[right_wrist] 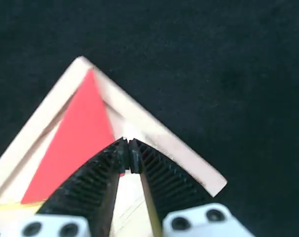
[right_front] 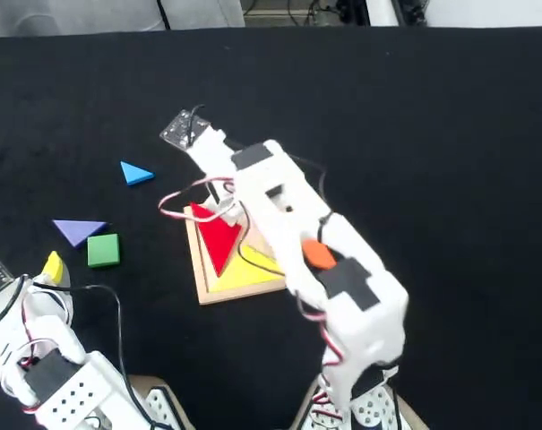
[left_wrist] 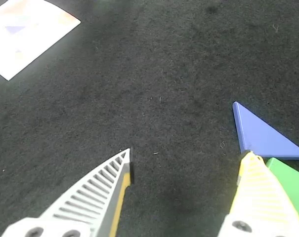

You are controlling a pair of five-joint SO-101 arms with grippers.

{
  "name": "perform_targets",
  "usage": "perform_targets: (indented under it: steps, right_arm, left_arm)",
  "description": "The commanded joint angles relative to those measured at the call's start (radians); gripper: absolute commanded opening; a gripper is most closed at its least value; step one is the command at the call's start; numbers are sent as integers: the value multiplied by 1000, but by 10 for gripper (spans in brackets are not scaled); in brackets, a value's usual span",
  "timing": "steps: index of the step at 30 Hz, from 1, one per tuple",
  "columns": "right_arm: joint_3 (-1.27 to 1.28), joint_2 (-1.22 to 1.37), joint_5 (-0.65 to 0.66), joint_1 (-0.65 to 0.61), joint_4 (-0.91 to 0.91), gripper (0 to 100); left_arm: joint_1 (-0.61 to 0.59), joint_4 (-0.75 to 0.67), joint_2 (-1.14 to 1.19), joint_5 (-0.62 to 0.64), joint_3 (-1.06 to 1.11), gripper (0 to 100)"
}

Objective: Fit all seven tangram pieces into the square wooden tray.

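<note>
Closest to the lens in the high view is the right arm [right_front: 378, 313], a white body with black patches that rises from 6 o'clock and leans toward 11 o'clock, covering the tray's 3 o'clock side. The right gripper [right_wrist: 128, 150] hangs over the square wooden tray [right_wrist: 156, 134]. Its black ribbed fingers [right_wrist: 92, 182] are pressed together with nothing visible between them. Their tips sit above bare wood just beside an edge of the red triangle [right_wrist: 72, 148], near one corner of the tray.

On the black table [right_front: 414, 134] the tray lies close to the middle, slightly toward 7 o'clock. The red triangle fills its 10 o'clock part, and the yellow triangle [right_front: 250, 269] lies in the 5 o'clock part, edge against edge with the red one.

Three pieces rest on the cloth outside the tray. The blue triangle [right_front: 136, 173] is at 10 o'clock from the tray, well apart from it. The purple triangle [right_front: 78, 231] and the green square [right_front: 103, 250] are at 9 o'clock, just beside each other, with the square at the triangle's 5 o'clock.

At the table's 7 o'clock corner stands the left arm [right_front: 64, 394]. The left gripper [left_wrist: 189, 155] holds nothing: its fingers are spread wide with bare cloth between them. The yellow finger [left_wrist: 260, 197] has its tip where the purple triangle and green square come together, while the white finger [left_wrist: 97, 190] is apart from every piece. A pale card [left_wrist: 25, 34] lies flat on the cloth, well apart from both fingers.
</note>
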Motion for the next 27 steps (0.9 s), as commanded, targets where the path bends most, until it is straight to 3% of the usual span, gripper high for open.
perform_targets:
  steps: [1, 4, 10, 20, 27]
  right_arm:
    - [-116, 47, 9, 2, 69, 11]
    - [-130, 67, 72, -34, 152, 11]
    - [-130, 10, 75, -91, 224, 11]
    - [-62, -64, 83, 74, 221, 11]
    - [81, -64, 129, 44, 221, 11]
  left_arm:
    - [12, 0, -12, -11, -8, 338]
    - [12, 0, -12, -11, -8, 338]
    - [12, 0, -12, -11, -8, 338]
    - [12, 0, -12, -11, -8, 338]
    - [12, 0, -12, -11, -8, 338]
